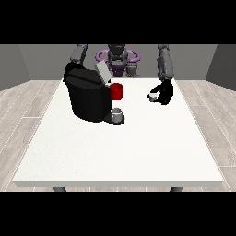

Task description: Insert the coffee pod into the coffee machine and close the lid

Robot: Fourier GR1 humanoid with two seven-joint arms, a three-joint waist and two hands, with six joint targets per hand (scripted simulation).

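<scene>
Bare bench (124,156) fills the foreground, its near half carrying nothing. Farther back, the hand at the view's right (163,94) hovers low over the bench with its fingers curled round one small grey pod (153,96), which shows at the hand's machine-facing side. From there the single black machine (87,97) stands well apart toward the view's left, its lid (102,73) tilted up and open, a red part (116,91) beside the opening and one grey cup (117,113) on its base. That hand is plainly the nearer to the pod; the other hand cannot be made out behind the machine. Judged from this, the pod must travel leftward across the bench to the open top, and the lid is not yet closed.
</scene>
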